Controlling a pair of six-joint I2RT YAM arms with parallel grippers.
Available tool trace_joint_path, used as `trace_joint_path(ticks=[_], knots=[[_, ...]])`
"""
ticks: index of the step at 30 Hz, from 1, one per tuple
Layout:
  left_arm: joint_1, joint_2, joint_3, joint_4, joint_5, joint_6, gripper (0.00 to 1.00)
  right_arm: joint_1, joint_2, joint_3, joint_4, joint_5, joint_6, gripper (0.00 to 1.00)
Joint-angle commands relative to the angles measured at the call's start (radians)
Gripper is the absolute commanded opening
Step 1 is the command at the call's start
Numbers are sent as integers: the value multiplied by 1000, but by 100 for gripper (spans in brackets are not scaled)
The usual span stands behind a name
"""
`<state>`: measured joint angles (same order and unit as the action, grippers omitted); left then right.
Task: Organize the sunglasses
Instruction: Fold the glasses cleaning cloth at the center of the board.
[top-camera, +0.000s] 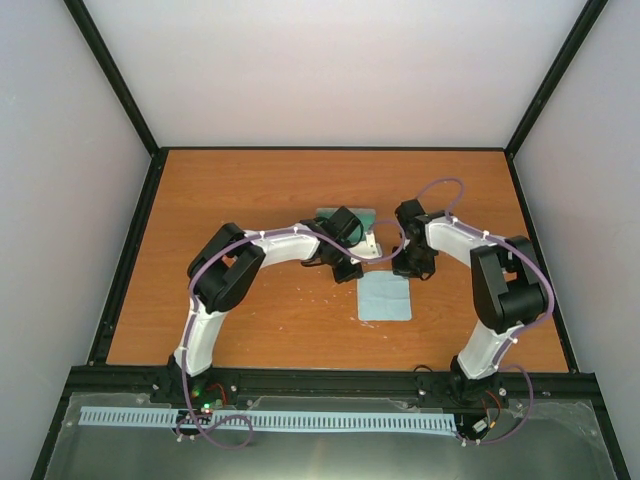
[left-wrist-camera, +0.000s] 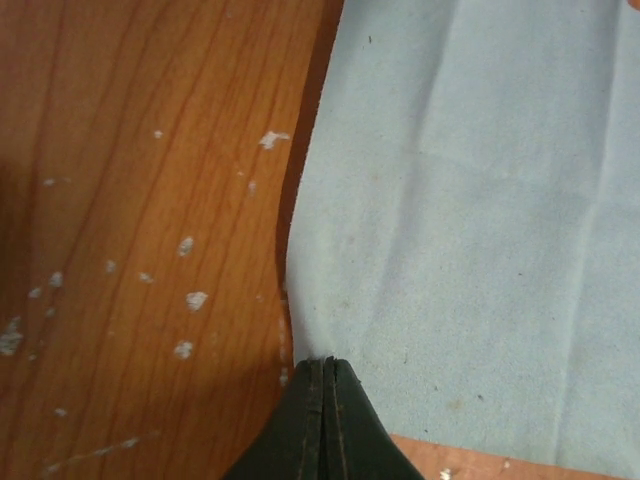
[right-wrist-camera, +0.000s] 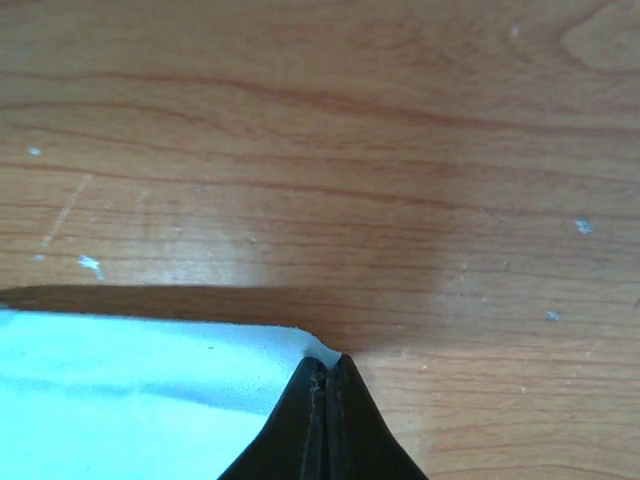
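1. Left gripper (left-wrist-camera: 322, 362): jaws pressed fully together, nipping one corner of the light blue square cloth (left-wrist-camera: 470, 200). The fabric spreads ahead and to the right of my tips. Bare orange-brown wooden tabletop (left-wrist-camera: 130, 200) lies to their left.
2. Right gripper (right-wrist-camera: 325, 362): jaws closed the same way, pinching another corner of that cloth. The fabric runs off to the left of these tips, with bare wood ahead and to the right.
3. Top view: my two grips sit at the cloth's two far corners, and the sheet lies flat back toward my bases.
4. Thin red-pink translucent sunglasses: not visible in any view. No frame or temple shows ahead of either pair of tips, so I cannot tell where they lie or how their long axis runs.
5. Grey case with green lining (top-camera: 362, 214): partly visible just beyond my left wrist, which covers most of it. My guess is the glasses may sit there, which would make my left arm the nearer one. This is unconfirmed.
6. Small white patch (top-camera: 372, 243) between my wrists: I cannot tell what it is.
7. Room: there is open wood on either side of both grips, and the walls are well apart.
8. Judgement: the next move turns on the cloth's far edge, with both corners travelling together. Little fabric is in either pinch, so a corner could slip.
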<state>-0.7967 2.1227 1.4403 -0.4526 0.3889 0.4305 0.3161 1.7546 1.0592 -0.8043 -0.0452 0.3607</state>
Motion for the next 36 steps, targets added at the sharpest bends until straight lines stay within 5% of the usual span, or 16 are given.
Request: trace_joint_path(ticks=[1,36], knots=[[-7,-53,-3,40,-64,20,0,9,-67,-4,42,8,6,3],[-4,-174,-111,127,-35,30,0,8,-274,-215,178,-79,24,3]])
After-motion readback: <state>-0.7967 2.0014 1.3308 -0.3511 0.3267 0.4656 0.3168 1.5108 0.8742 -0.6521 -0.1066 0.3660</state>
